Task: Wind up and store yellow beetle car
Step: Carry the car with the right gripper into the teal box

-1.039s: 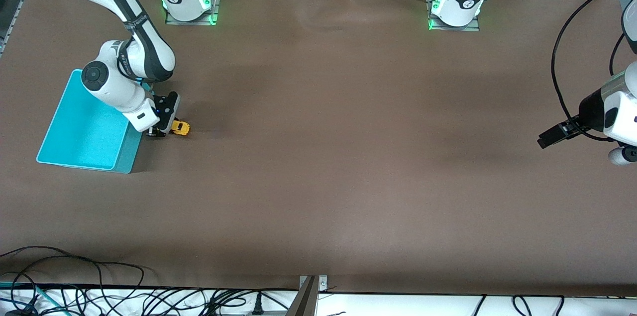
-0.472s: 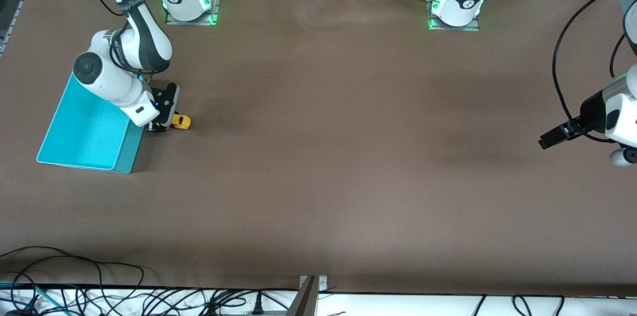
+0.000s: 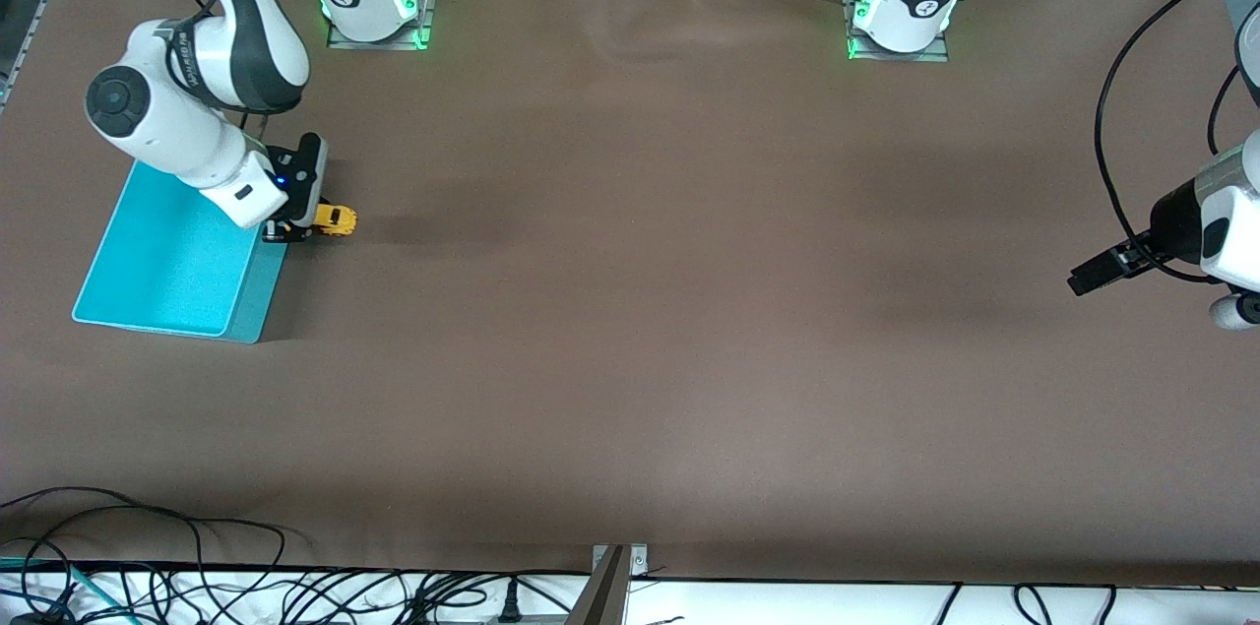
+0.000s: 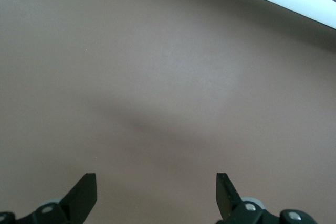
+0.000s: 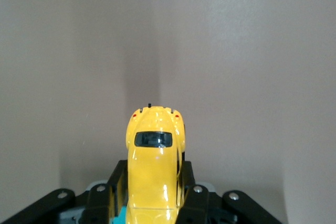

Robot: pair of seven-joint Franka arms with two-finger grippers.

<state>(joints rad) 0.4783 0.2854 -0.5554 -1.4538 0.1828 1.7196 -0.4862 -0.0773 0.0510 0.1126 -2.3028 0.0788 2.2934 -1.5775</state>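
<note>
The yellow beetle car (image 3: pixel 337 218) is small, rounded and dark-windowed, and my right gripper (image 3: pixel 307 227) is shut on it. It hangs well above the table, beside the wall of the teal bin (image 3: pixel 258 295) that faces the left arm's end. In the right wrist view the car (image 5: pixel 154 156) sits between the two black fingers (image 5: pixel 188 182) of my right gripper (image 5: pixel 154 195), pointing away from the wrist. A sliver of teal shows under it. My left gripper (image 3: pixel 1091 274) waits open over bare table at the left arm's end. Nothing lies between the fingers of the left gripper (image 4: pixel 156 195).
The bin has nothing in it and lies at the right arm's end of the brown table (image 3: pixel 640 261). Both robot bases (image 3: pixel 372 5) stand along the edge farthest from the front camera. Cables (image 3: pixel 197 576) lie off the nearest edge.
The right arm has risen and carried the car a little toward the bin and the robot bases. The left arm has barely moved.
</note>
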